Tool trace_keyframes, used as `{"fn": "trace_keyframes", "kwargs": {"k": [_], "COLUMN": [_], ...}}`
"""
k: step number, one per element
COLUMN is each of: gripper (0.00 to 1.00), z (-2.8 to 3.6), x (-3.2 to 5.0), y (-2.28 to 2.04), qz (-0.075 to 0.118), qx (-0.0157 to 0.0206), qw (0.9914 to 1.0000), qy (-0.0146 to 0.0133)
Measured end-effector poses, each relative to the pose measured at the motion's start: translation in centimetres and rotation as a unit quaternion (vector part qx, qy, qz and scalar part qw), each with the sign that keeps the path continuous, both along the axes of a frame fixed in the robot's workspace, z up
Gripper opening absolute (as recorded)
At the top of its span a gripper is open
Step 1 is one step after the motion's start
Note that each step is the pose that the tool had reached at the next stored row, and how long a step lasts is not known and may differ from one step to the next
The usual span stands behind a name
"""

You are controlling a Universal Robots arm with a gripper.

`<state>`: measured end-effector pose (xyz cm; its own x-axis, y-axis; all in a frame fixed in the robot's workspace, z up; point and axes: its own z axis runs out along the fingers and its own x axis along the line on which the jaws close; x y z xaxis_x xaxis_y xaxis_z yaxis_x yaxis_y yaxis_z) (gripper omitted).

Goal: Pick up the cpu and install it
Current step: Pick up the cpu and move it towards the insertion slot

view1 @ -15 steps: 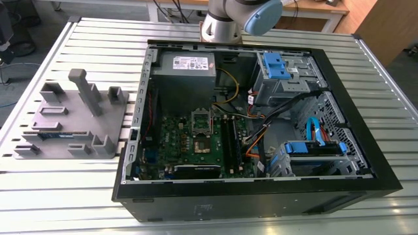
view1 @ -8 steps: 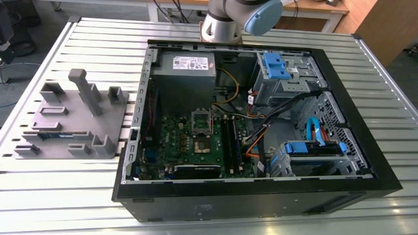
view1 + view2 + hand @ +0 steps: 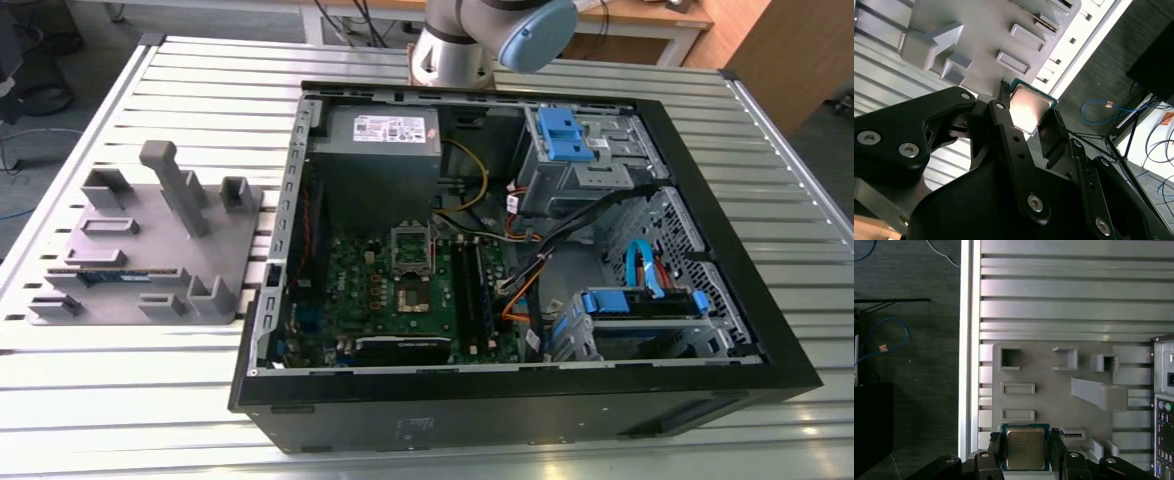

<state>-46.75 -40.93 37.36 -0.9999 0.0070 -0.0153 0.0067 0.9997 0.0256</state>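
Note:
The cpu [image 3: 1025,447] is a flat square chip with a silvery top and a thin dark green rim. My gripper [image 3: 1025,451] is shut on it, one black finger [image 3: 996,446] against each of two opposite edges. In the second wrist view the cpu [image 3: 1029,106] shines between the same fingers [image 3: 1005,114] of the gripper [image 3: 1028,119]. It hangs well above the grey fixture plate [image 3: 1054,390] and the slatted table. The open socket [image 3: 410,290] on the green motherboard lies inside the computer case [image 3: 694,330].
The arm's column [image 3: 461,50] stands behind the case. The grey fixture plate [image 3: 147,250] with upright posts sits on the exterior view's left, holding a dark memory stick [image 3: 114,274]. Cables, a power supply [image 3: 380,135] and blue drive brackets [image 3: 567,135] crowd the case. The table edge [image 3: 968,340] borders dark floor.

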Motion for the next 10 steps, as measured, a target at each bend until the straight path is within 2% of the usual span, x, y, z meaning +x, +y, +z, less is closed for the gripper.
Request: {"fn": "trace_keyframes", "kwargs": {"k": [10], "gripper": [0.47], "z": [0.04], "x": [0.21], "y": [0.0], "qz": [0.0], "qx": [0.0], "qw": [1.0], "qy": [0.0]}}
